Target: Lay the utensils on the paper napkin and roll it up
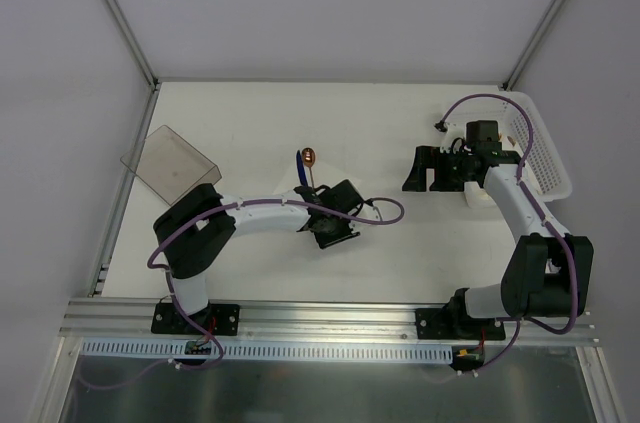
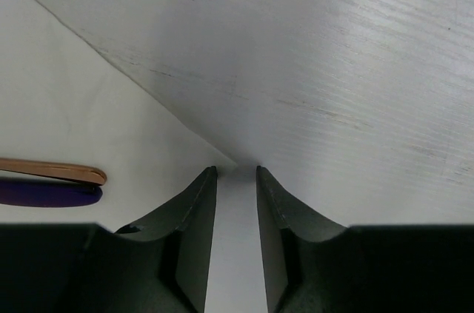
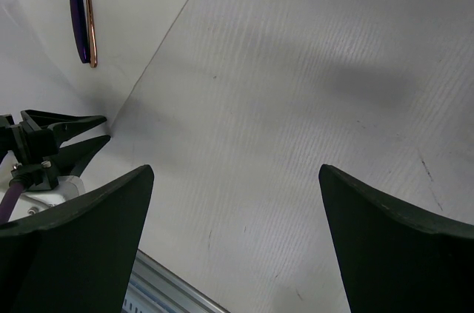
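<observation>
The utensils (image 2: pixel 52 174) already lie on the paper napkin (image 2: pixel 74 98), so seemingly only rolling remains: the left jaws stand narrowly parted at its corner, the right jaws spread wide.

Two utensils (image 2: pixel 52 171), apparently; one napkin (image 2: pixel 89 113), one container (image 1: pixel 170 163), one basket (image 1: pixel 546 148).

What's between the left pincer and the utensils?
Only bare paper napkin, per the left wrist view: nothing else separates the left pincer from the utensils.
</observation>
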Available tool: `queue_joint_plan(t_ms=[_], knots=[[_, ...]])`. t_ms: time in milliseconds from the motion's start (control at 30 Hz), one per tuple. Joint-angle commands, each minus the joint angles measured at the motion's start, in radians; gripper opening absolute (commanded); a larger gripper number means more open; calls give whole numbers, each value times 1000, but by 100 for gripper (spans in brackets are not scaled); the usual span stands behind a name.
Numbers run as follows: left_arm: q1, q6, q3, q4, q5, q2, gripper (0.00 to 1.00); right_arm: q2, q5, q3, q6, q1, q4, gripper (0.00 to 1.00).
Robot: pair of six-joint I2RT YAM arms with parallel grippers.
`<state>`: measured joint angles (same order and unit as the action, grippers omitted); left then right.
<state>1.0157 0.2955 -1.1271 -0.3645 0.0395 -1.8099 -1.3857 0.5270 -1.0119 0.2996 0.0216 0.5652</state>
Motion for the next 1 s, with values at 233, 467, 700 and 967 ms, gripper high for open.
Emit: queue_joint_plan(t_ms=[233, 467, 700, 967], knots=[[15, -21, -23, -37, 36, 47, 5, 24, 8, -17, -2, -11, 1, 99], [29, -38, -62, -73, 77, 92, 0, 20, 18, -17, -2, -11, -1, 99], [29, -45, -97, -91, 57, 109, 0, 14, 22, -19, -2, -11, -1, 99], [27, -39, -92, -122, -32, 73, 42, 11, 21, -21, -4, -11, -1, 99]])
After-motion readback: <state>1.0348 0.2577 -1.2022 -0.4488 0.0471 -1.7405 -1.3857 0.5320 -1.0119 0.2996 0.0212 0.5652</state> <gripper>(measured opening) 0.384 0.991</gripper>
